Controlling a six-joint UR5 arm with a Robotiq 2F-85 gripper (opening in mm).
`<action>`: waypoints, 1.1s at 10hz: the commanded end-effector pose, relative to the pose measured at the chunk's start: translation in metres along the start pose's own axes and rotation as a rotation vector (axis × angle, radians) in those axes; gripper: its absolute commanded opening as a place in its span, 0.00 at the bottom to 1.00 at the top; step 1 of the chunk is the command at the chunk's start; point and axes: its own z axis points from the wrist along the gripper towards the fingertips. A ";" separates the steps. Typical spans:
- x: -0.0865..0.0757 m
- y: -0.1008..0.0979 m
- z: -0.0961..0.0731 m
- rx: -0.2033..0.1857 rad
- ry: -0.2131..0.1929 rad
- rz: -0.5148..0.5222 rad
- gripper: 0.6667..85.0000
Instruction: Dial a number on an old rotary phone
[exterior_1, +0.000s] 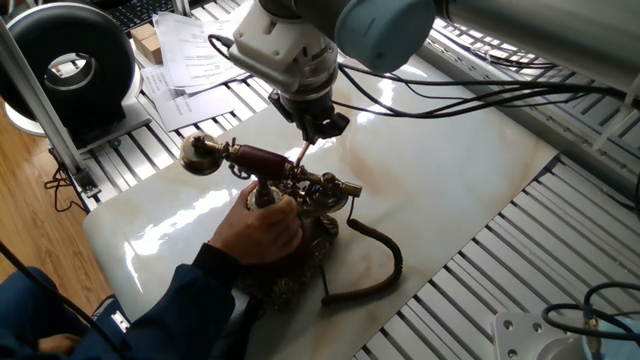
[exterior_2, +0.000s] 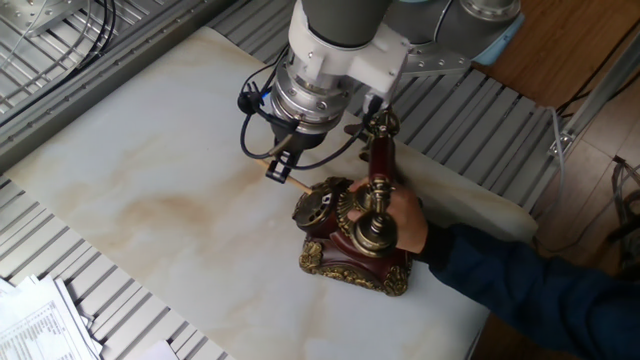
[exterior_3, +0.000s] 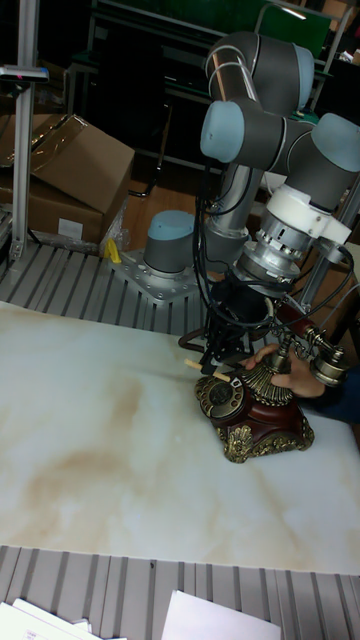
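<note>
The old rotary phone (exterior_1: 300, 200) stands on the marble slab, with its brass dial (exterior_2: 320, 207) facing up and its dark red handset (exterior_2: 378, 165) resting across the cradle. My gripper (exterior_2: 283, 165) hovers just beside the dial, shut on a small wooden stick (exterior_2: 296, 184) whose tip reaches down to the dial's edge. The tall fixed view has the gripper (exterior_3: 215, 352) right above the dial (exterior_3: 220, 396). A person's hand (exterior_1: 262, 232) grips the phone (exterior_3: 262, 420) from behind.
The phone's brown cord (exterior_1: 372, 268) curls over the slab (exterior_2: 150, 200) to its right. Papers (exterior_1: 190, 60) and a round black device (exterior_1: 70, 60) lie beyond the far left edge. Robot cables (exterior_1: 480, 90) hang over the slab. Cardboard boxes (exterior_3: 70, 170) stand behind the table.
</note>
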 end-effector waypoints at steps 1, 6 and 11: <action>-0.003 0.002 -0.001 -0.008 -0.015 0.097 0.01; -0.009 0.002 -0.001 -0.012 -0.039 0.139 0.01; 0.003 0.004 -0.001 -0.026 0.055 0.048 0.01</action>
